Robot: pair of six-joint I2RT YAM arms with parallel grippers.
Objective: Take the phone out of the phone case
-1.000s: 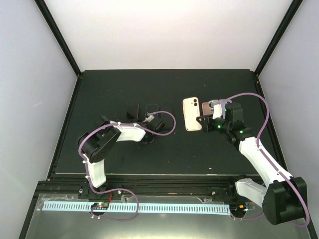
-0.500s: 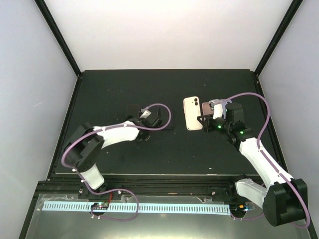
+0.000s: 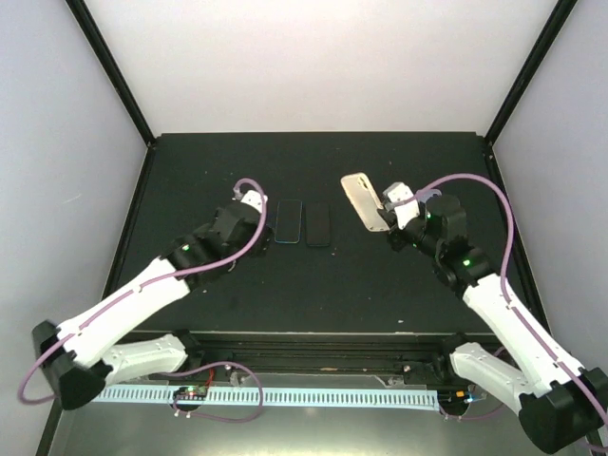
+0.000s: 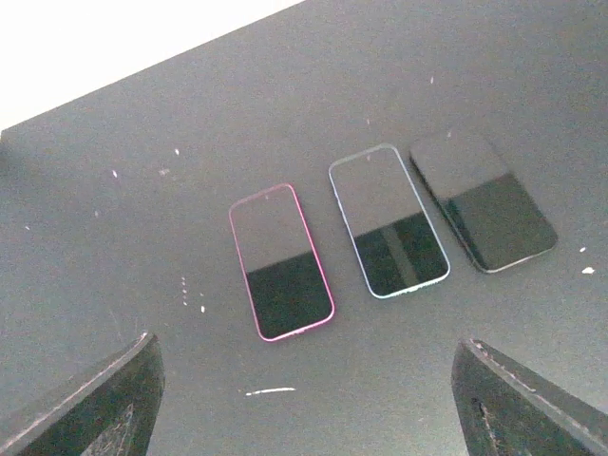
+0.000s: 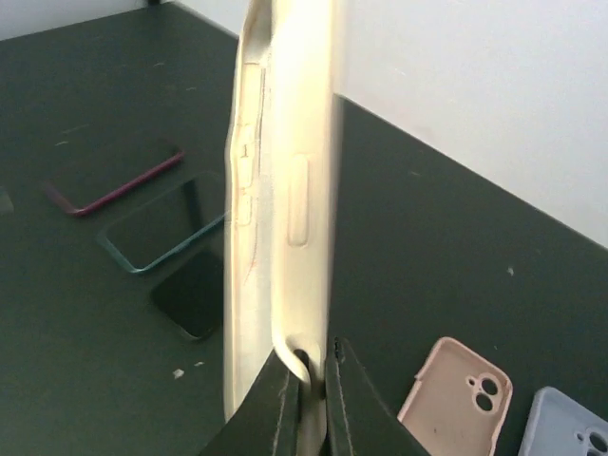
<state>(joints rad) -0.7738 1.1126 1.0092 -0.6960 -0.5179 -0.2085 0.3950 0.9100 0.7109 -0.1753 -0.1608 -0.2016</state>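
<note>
Right gripper (image 5: 309, 385): clamped on the lower end of the cream phone case (image 5: 285, 190), one finger pressed to each face.
Phone case: raised off the dark table (image 3: 380, 285) and leaning in the overhead view. It is edge-on to the right wrist camera with its side buttons showing. Whether a phone sits inside cannot be told.
Left gripper (image 4: 304, 356): fingers (image 4: 95, 394) spread wide and holding nothing, poised over the table just short of a row of three phones.
Row of phones: a pink-rimmed phone (image 4: 281, 261), a teal-rimmed phone (image 4: 389, 220) and a black phone (image 4: 483, 201) lie flat, screens up, side by side.
Spare cases: a pink case (image 5: 454, 391) and a grey-blue case (image 5: 575, 427) lie back-up on the table beside the right gripper, with their camera cut-outs showing.
</note>
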